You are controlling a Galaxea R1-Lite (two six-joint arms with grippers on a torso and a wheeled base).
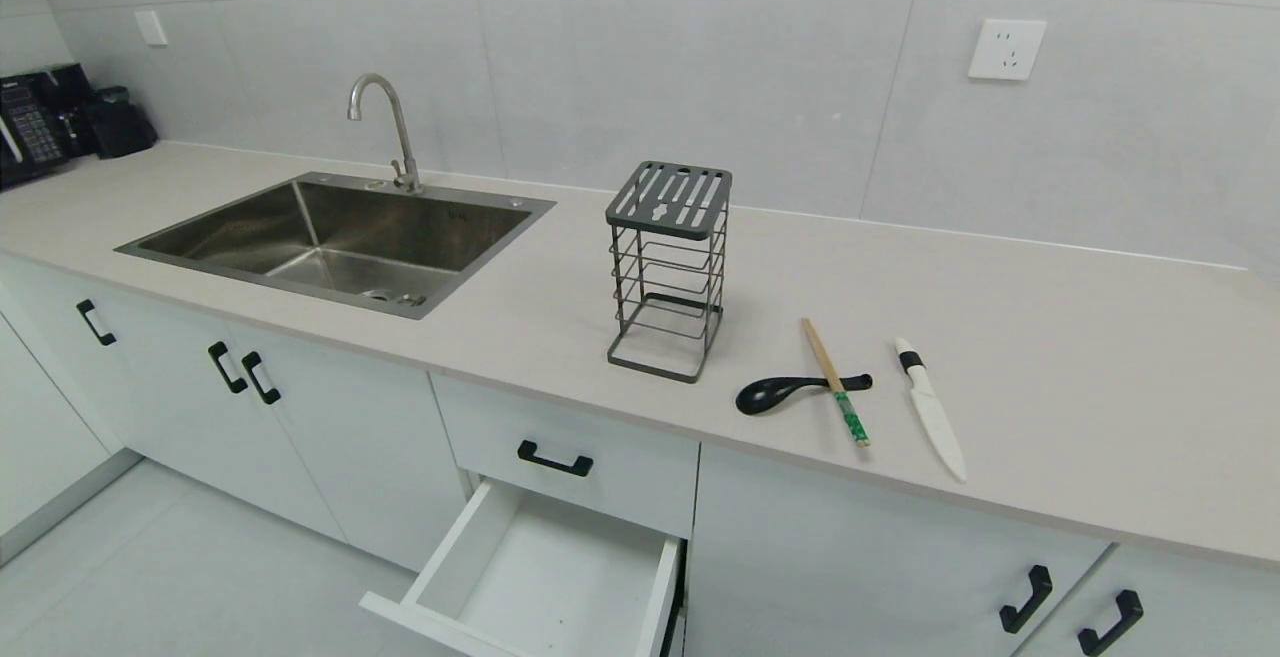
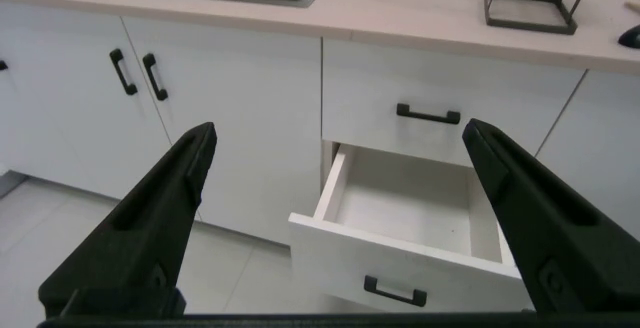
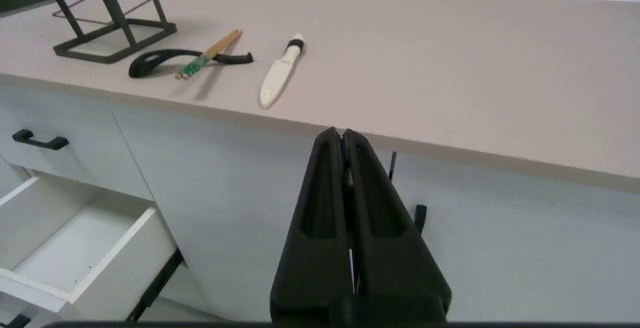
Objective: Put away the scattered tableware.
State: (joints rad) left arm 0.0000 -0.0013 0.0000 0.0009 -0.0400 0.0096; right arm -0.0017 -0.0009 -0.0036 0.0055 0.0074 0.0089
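Drawer (image 1: 540, 577) open, rack (image 1: 668, 267) upright, chopsticks (image 1: 836, 382) across spoon (image 1: 775, 394)

The chopsticks (image 1: 836, 384) lie across the black spoon (image 1: 766, 397), white knife (image 1: 930, 409) just beside.

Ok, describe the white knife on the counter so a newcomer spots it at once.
On the pale beige countertop, find the black wire rack standing right of the steel sink. Three utensils lie to the rack's right; the white knife is the farthest one. Unlike the black spoon and the green-tipped wooden chopsticks crossing it, it lies alone, white with one black band.
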